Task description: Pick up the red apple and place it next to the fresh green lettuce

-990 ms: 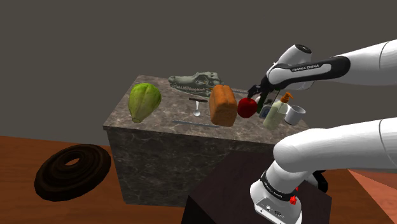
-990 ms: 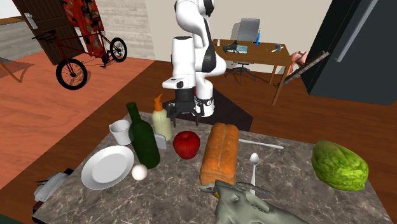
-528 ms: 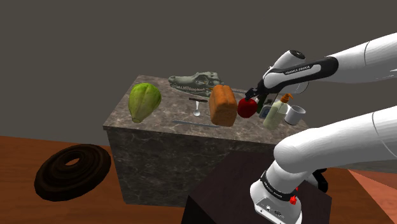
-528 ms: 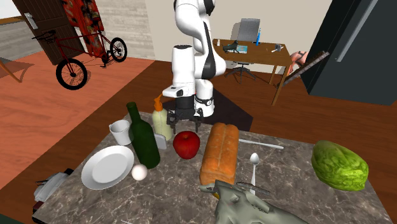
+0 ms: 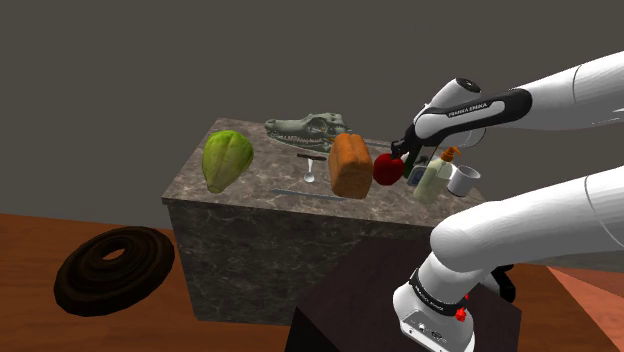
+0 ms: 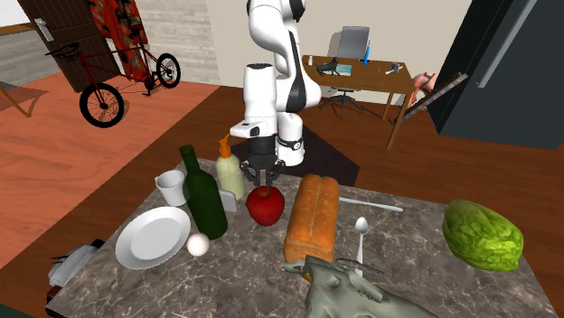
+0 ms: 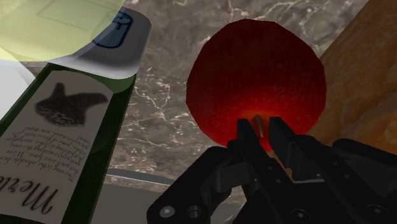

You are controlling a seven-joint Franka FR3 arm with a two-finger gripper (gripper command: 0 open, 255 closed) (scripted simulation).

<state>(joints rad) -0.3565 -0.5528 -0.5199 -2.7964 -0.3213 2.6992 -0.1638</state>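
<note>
The red apple (image 5: 388, 169) (image 6: 265, 206) rests on the marble counter (image 5: 262, 189), between a bread loaf (image 5: 350, 165) (image 6: 311, 217) and a dark green bottle (image 6: 203, 194). My gripper (image 5: 405, 153) (image 6: 263, 183) (image 7: 261, 127) stands right on top of the apple (image 7: 254, 76), its fingers drawn in narrow and clasping the small stem. The green lettuce (image 5: 226, 159) (image 6: 482, 235) lies at the counter's far end, beyond the loaf, toward the shoulder view's left.
Close by the apple stand the green bottle (image 7: 57, 146), a pale soap bottle (image 6: 229, 170), a white cup (image 6: 171, 188), a plate (image 6: 152, 237) and an egg (image 6: 198, 243). A spoon (image 6: 361, 230) and a crocodile skull (image 5: 305, 130) lie between loaf and lettuce.
The gripper came down onto the apple's top and its fingers went from wide apart to closed around the stem. The apple has not moved.
</note>
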